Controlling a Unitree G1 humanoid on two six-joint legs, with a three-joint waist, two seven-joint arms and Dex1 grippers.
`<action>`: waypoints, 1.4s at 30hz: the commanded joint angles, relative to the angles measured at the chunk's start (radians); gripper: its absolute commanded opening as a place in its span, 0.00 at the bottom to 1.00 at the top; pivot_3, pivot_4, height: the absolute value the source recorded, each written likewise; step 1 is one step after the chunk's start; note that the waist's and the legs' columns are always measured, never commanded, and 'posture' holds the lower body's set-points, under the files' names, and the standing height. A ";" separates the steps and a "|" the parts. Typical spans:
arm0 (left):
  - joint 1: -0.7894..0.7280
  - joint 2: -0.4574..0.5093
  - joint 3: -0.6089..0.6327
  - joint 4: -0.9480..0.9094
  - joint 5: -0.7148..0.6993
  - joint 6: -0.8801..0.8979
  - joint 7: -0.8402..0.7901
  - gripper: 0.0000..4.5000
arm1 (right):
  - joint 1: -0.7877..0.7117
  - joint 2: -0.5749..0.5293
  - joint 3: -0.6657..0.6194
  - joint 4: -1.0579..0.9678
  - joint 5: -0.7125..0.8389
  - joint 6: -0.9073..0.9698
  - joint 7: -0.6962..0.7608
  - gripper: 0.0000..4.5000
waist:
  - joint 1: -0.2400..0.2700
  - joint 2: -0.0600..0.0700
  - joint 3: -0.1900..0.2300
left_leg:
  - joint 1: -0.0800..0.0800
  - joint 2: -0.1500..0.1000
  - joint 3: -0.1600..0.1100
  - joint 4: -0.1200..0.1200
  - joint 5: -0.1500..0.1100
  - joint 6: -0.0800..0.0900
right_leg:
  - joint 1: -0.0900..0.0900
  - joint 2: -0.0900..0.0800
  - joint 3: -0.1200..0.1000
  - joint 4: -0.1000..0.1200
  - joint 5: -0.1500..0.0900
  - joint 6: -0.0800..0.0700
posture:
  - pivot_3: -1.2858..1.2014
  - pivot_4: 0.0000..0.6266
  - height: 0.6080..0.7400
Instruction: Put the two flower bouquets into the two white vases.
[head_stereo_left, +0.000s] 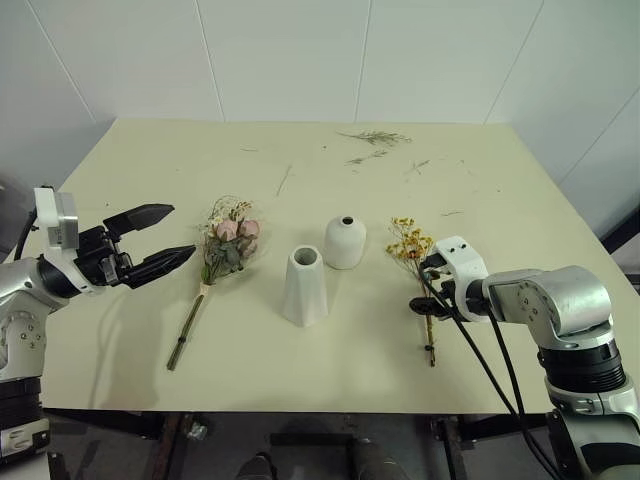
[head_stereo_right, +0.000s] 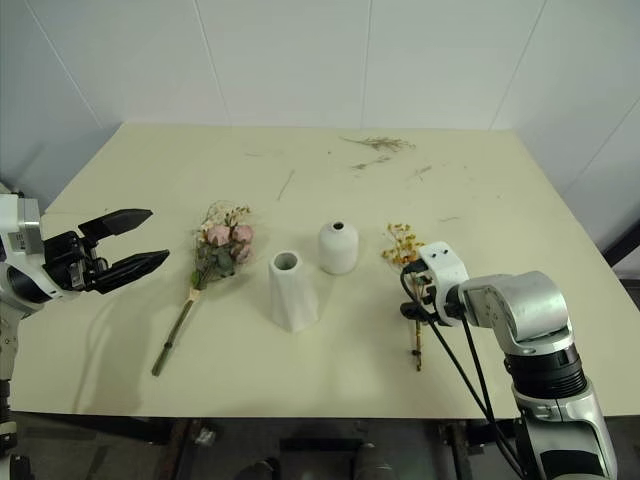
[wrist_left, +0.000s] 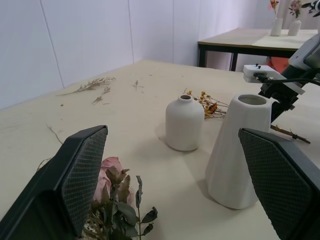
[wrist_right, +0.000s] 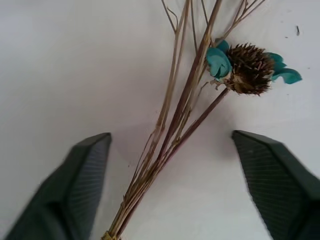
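Observation:
The pink rose bouquet (head_stereo_left: 228, 244) lies on the table (head_stereo_left: 140, 160) left of centre, its stem pointing toward the front edge. My left gripper (head_stereo_left: 183, 230) hovers open just left of it, holding nothing. The taller white vase (head_stereo_left: 304, 285) and the shorter rounded vase (head_stereo_left: 344, 241) stand upright mid-table. Right of them lies the thin yellow bouquet (head_stereo_left: 409, 244). My right gripper (wrist_right: 170, 140) points down over its brownish stems (wrist_right: 172, 125). Its fingers (wrist_right: 82, 180) stand apart on either side of the stems without touching them.
Loose dried twigs (head_stereo_left: 375, 137) lie scattered near the table's back edge by the white wall. Black cables (head_stereo_left: 480, 360) hang from my right wrist over the front edge. In the left wrist view, another table (wrist_left: 250, 39) with vases stands far behind.

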 joint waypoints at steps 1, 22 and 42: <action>-0.016 0.000 0.011 0.001 -0.001 -0.023 0.006 1.00 | -0.004 -0.035 -0.006 -0.003 0.013 0.011 -0.004 0.58 | 0.000 0.000 0.000 | 0.000 0.000 0.000 0.000 0.000 0.000 | 0.000 0.000 0.000 0.000 0.000 0.000 | 0.52 0.24 1.00; -0.051 0.001 -0.019 0.021 0.000 -0.034 0.007 1.00 | -0.221 0.138 -0.092 0.336 -0.167 -0.919 -0.121 0.01 | -0.009 0.000 0.000 | 0.000 0.000 0.000 -0.002 0.000 0.000 | -0.001 0.000 0.000 0.000 0.000 0.001 | 0.52 0.24 1.00; -0.088 -0.001 -0.056 0.025 -0.004 -0.009 -0.005 1.00 | -0.195 0.559 -0.070 0.359 -0.033 -1.527 0.011 0.01 | -0.029 0.000 0.000 | 0.001 0.001 -0.001 -0.003 0.001 -0.001 | -0.001 0.000 -0.001 0.004 0.000 0.001 | 0.52 0.24 1.00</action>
